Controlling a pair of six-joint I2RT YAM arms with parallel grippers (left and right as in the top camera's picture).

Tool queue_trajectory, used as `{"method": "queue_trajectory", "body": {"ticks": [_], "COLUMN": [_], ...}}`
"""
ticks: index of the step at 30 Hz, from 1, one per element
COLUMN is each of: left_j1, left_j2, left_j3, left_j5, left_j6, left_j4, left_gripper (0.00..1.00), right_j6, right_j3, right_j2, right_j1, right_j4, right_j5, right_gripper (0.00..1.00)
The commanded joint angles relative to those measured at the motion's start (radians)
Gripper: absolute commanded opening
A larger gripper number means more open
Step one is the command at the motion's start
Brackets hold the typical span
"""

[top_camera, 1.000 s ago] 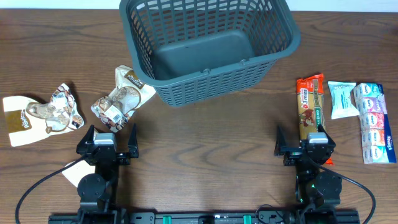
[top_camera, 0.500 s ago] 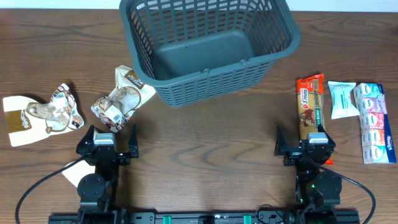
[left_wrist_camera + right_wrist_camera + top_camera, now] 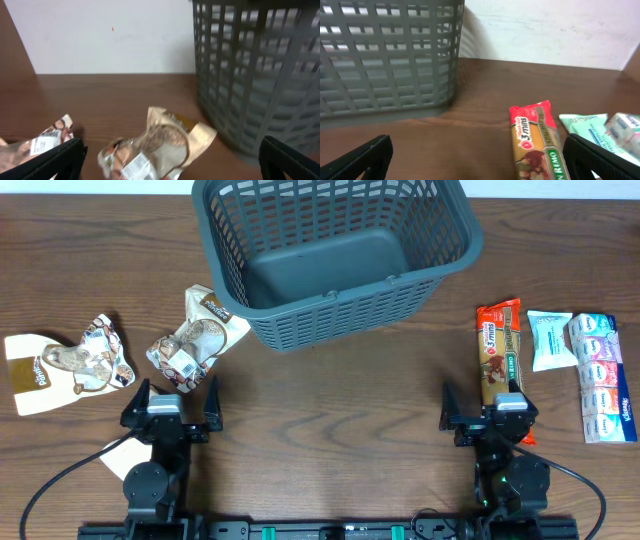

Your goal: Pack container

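**Operator:** Where is the container (image 3: 340, 315) standing?

**Technician:** It is standing upright on the bench (image 3: 330, 410), at the upper centre of the overhead frame, with its solid floor showing. Its lattice wall is filling the upper right of the left wrist view and the upper left of the right wrist view.

**Operator:** What is the left hand (image 3: 178, 388) doing?

**Technician:** It is released. It is sitting at the lower left of the overhead frame, pointing toward the top. Its fingers (image 3: 55, 161) are standing wide apart and gripping nothing. A brown snack packet (image 3: 195, 340) is lying just above it, near the container's lower left corner. I cannot tell whether packet and container are touching.

**Operator:** And the right hand (image 3: 480, 395)?

**Technician:** It is also released. It is sitting at the lower right, with its jaws spread wide and holding nothing. A red snack bar (image 3: 498, 345) is lying lengthwise just above it.

**Operator:** What else is lying on the bench?

**Technician:** A crumpled cream packet (image 3: 100, 352) is lying at the far left. A pale green packet (image 3: 550, 340) and a strip of tissue packs (image 3: 600, 375) are lying at the far right, beside the bar.
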Motion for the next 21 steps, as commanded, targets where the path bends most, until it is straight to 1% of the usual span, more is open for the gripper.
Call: {"method": "queue_trajectory", "body": {"ticks": [1,3,4,5,9,13,15,17,21], "left_j1": [-0.004,-0.004,-0.004,-0.004,-0.004,-0.004,-0.004,-0.004,-0.004], "left_j2": [0.003,0.032,0.061,0.090,0.283,0.537,0.661,0.776,0.969], "left_j3": [0.010,0.045,0.080,0.113,0.291,0.510,0.635,0.766,1.034], "left_j5": [-0.001,0.002,0.020,0.027,0.026,0.051,0.091,0.136,0.172], "left_j6": [-0.154,-0.238,-0.262,-0.263,-0.261,-0.261,-0.261,-0.261,-0.247], "left_j4": [-0.008,-0.038,-0.059,-0.075,-0.122,-0.167,-0.211,-0.278,-0.462], "left_gripper": [0.99,0.98,0.98,0.98,0.99,0.98,0.98,0.98,0.99], "right_j6": [0.239,0.327,0.349,0.362,0.349,0.298,0.248,0.209,0.124], "right_j3": [-0.004,-0.003,0.005,0.015,0.098,0.245,0.341,0.458,0.726], "right_j2": [-0.007,-0.006,-0.005,-0.003,0.042,0.174,0.265,0.372,0.603], "right_j1": [0.011,0.011,0.011,0.011,0.006,-0.021,-0.034,-0.045,-0.064], "right_j4": [0.025,0.053,0.061,0.061,0.050,0.017,-0.025,-0.105,-0.340], "right_j5": [-0.017,-0.041,-0.063,-0.067,-0.066,-0.090,-0.134,-0.158,-0.169], "right_gripper": [0.99,0.99,0.99,0.99,0.99,0.99,0.99,0.99,0.99]}}
